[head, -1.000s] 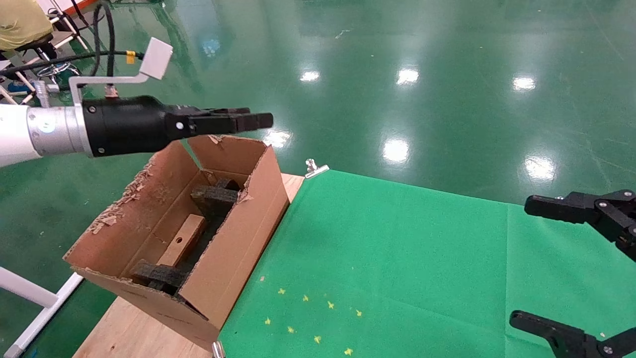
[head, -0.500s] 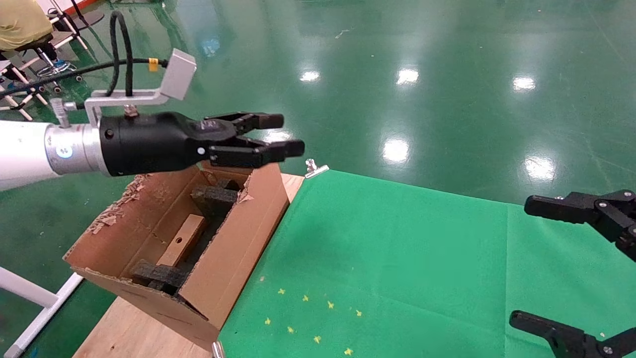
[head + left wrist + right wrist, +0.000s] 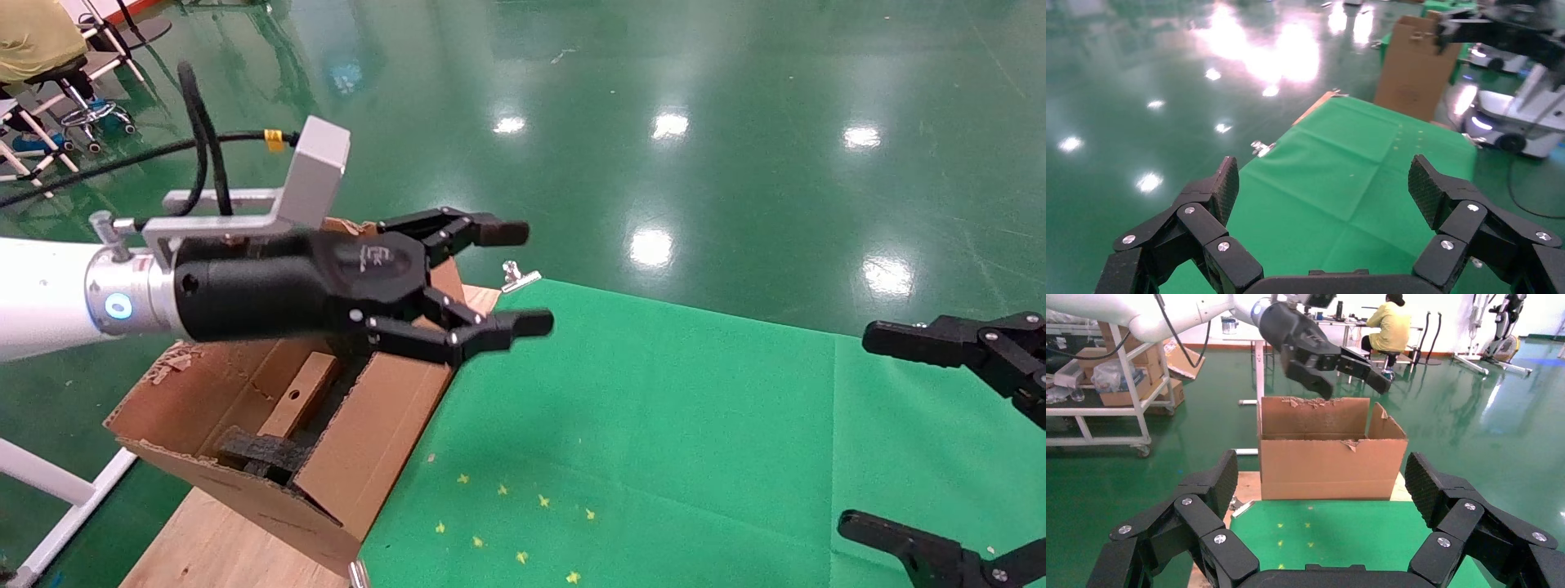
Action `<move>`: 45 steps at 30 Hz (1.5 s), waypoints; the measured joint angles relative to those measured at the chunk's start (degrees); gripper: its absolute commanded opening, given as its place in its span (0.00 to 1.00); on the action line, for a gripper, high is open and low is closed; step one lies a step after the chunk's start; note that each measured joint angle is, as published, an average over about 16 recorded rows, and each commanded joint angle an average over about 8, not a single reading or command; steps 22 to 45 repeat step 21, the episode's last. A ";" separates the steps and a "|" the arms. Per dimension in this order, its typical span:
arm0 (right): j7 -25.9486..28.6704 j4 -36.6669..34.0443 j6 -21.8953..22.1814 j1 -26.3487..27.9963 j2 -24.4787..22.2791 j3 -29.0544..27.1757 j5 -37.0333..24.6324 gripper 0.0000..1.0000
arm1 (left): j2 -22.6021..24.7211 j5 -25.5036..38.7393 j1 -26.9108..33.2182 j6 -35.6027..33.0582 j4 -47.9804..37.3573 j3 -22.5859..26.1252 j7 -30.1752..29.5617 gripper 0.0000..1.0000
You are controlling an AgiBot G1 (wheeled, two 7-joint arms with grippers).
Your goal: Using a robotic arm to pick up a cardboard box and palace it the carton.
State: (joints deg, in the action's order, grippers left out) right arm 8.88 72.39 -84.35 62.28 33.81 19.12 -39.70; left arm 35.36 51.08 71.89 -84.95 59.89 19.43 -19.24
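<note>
The left claw (image 3: 516, 278) is hanging spread wide and empty over the ragged corrugated carton (image 3: 384, 425). The slim brown cardboard box (image 3: 301, 394) is lying inside, between black foam pieces (image 3: 257, 453). The right claw (image 3: 866, 425), also spread, is hovering over the green cloth (image 3: 654, 425).

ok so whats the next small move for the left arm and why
Probably draw the left gripper back clear of the carton and park it. Its jaws are open and hold nothing, it hangs above the carton's far end, and the cardboard box already lies inside between black foam pieces. The right gripper sits open, off to the side.
</note>
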 measured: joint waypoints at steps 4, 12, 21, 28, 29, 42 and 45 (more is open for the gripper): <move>0.00 0.00 0.00 0.00 0.00 0.00 0.00 1.00 | -0.09 -2.33 -2.61 -0.19 3.46 -0.86 2.15 1.00; -0.01 0.00 0.01 0.00 0.00 0.01 0.01 1.00 | -0.25 -6.78 -7.59 -0.55 10.06 -2.50 6.22 1.00; -0.01 -0.01 0.01 0.00 -0.01 0.01 0.01 1.00 | -0.34 -9.44 -10.56 -0.78 14.01 -3.48 8.56 1.00; -0.01 -0.01 0.01 0.00 -0.01 0.01 0.01 1.00 | -0.34 -9.44 -10.56 -0.78 14.01 -3.48 8.56 1.00; -0.01 -0.01 0.01 0.00 -0.01 0.01 0.01 1.00 | -0.34 -9.44 -10.56 -0.78 14.01 -3.48 8.56 1.00; -0.01 -0.01 0.01 0.00 -0.01 0.01 0.01 1.00 | -0.34 -9.44 -10.56 -0.78 14.01 -3.48 8.56 1.00; -0.01 -0.01 0.01 0.00 -0.01 0.01 0.01 1.00 | -0.34 -9.44 -10.56 -0.78 14.01 -3.48 8.56 1.00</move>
